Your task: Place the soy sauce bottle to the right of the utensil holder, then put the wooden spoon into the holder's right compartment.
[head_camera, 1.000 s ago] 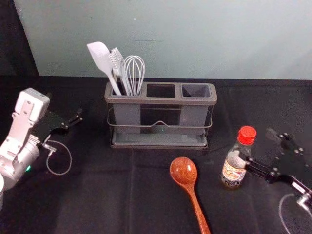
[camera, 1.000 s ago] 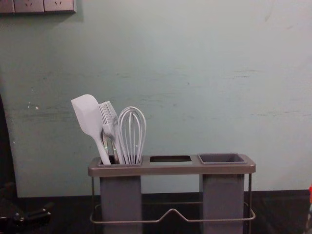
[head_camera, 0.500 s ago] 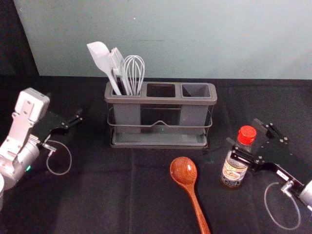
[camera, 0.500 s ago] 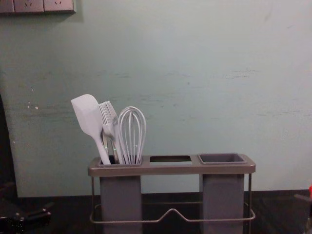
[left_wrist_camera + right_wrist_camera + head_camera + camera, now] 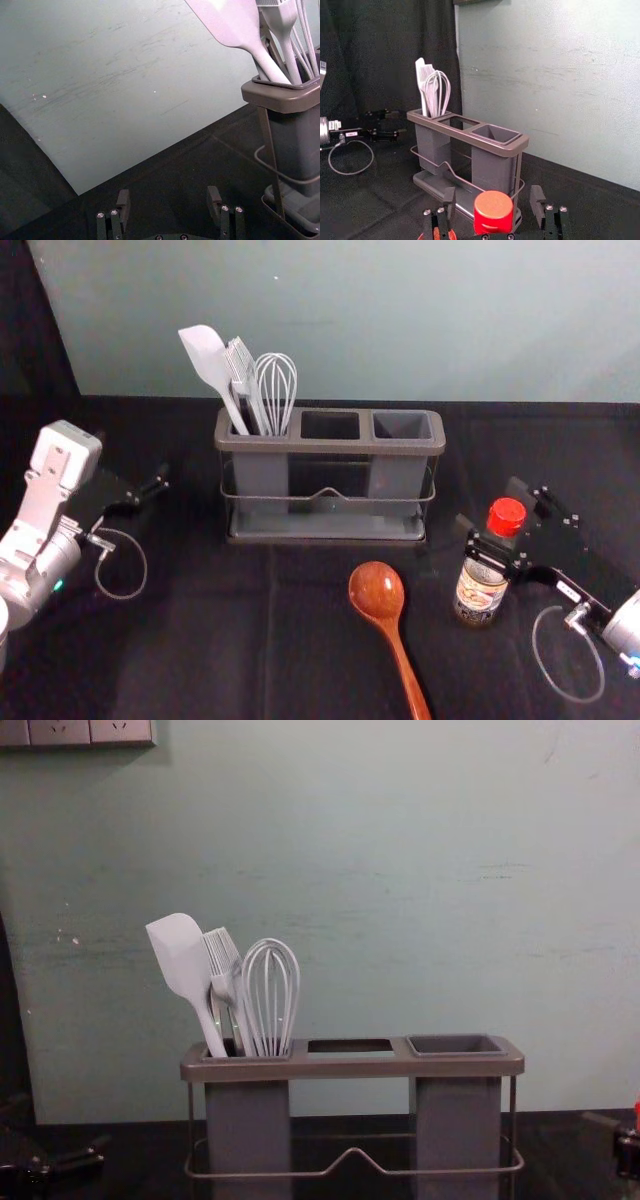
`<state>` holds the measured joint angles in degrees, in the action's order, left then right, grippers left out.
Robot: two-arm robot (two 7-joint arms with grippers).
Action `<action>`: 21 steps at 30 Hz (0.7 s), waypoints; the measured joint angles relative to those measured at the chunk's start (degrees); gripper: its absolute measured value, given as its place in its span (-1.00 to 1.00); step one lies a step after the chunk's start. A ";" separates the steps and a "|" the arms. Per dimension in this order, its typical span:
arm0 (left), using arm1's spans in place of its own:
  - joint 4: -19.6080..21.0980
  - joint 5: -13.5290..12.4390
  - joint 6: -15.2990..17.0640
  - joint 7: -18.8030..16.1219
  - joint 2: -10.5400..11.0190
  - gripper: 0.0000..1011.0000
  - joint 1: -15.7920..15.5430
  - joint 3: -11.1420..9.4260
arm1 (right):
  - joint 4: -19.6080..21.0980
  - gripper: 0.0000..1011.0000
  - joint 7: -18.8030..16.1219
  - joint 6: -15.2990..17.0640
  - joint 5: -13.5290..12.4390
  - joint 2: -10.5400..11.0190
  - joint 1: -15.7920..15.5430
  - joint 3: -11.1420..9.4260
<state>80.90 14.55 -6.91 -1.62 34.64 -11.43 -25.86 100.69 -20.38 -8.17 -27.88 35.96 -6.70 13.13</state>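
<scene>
Head view: soy sauce bottle (image 5: 480,592), upright, right of frame; right gripper (image 5: 488,504) about its upper part. Utensil holder (image 5: 330,445), upper centre. Wooden spoon (image 5: 378,590), lying lower centre; light, stiff, best taken by the handle. Left gripper (image 5: 160,482), idle, left of frame.

Left wrist view: its fingers wide apart, nothing between.

Right wrist view: fingers well apart, red cap (image 5: 493,207) between, unclamped. Bottle probably smooth, moderately heavy; grasp below cap.

Chest view: cap's sliver, right edge.
</scene>
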 joint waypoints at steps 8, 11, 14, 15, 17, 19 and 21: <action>0.00 0.00 0.00 0.00 0.00 0.99 0.00 0.00 | -0.46 0.54 -0.87 0.47 0.01 -1.13 -0.41 -0.92; 0.00 0.00 0.00 0.00 0.00 0.99 0.00 0.00 | -0.50 0.35 -1.26 0.53 -0.01 -1.52 -0.63 -1.35; 0.00 0.00 0.00 0.00 0.00 0.99 0.00 0.00 | -0.51 0.18 -1.65 0.67 -0.03 -1.88 -0.82 -1.76; 0.00 0.00 0.00 0.00 0.00 0.99 0.00 0.00 | -0.51 0.12 -1.75 0.69 -0.03 -1.97 -0.88 -1.88; 0.00 0.00 0.00 0.00 0.00 0.99 0.00 0.00 | -0.43 0.00 -1.95 0.74 -0.05 -2.22 -1.10 -2.31; 0.00 0.00 0.00 0.00 0.00 0.99 0.00 0.00 | -0.23 -0.14 -2.12 0.77 -0.07 -2.38 -1.33 -2.62; 0.00 0.00 0.00 0.00 0.00 0.99 0.00 0.00 | 0.17 -0.23 -2.21 0.79 -0.07 -2.56 -1.76 -3.14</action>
<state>80.90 14.55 -6.91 -1.62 34.65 -11.43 -25.86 100.85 -22.58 -7.38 -27.95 33.40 -8.46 9.99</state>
